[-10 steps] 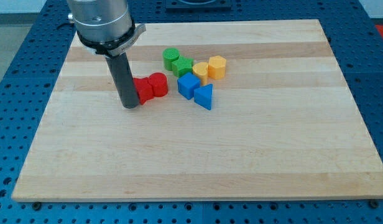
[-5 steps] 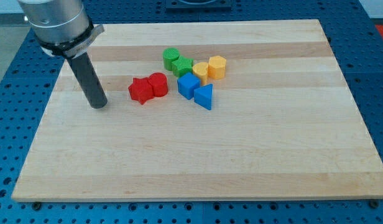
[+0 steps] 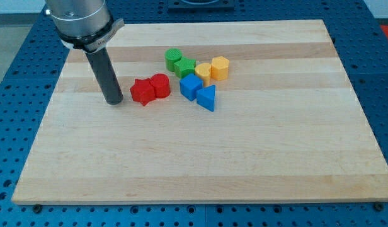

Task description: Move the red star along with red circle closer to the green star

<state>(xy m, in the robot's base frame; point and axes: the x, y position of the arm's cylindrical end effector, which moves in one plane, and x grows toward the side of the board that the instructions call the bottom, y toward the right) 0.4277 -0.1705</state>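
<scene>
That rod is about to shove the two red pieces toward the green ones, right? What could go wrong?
My tip sits just left of the red star, which touches the red circle. An off-centre push could split the pair. The blue cube lies close to their right, so they may bump it and disturb the cluster instead of nearing the green star.

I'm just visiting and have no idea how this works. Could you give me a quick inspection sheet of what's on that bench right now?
Surface: wooden board on a blue perforated bench.
Job's things: red star touching red circle; green star up-right of them, apart.
Clutter: green circle, blue cube, blue triangle, yellow heart, yellow hexagon, bunched together.
Claw: none; my tip sits just left of the red star, a small gap between.
Cables: nothing seen.
Surroundings: nothing seen.
</scene>
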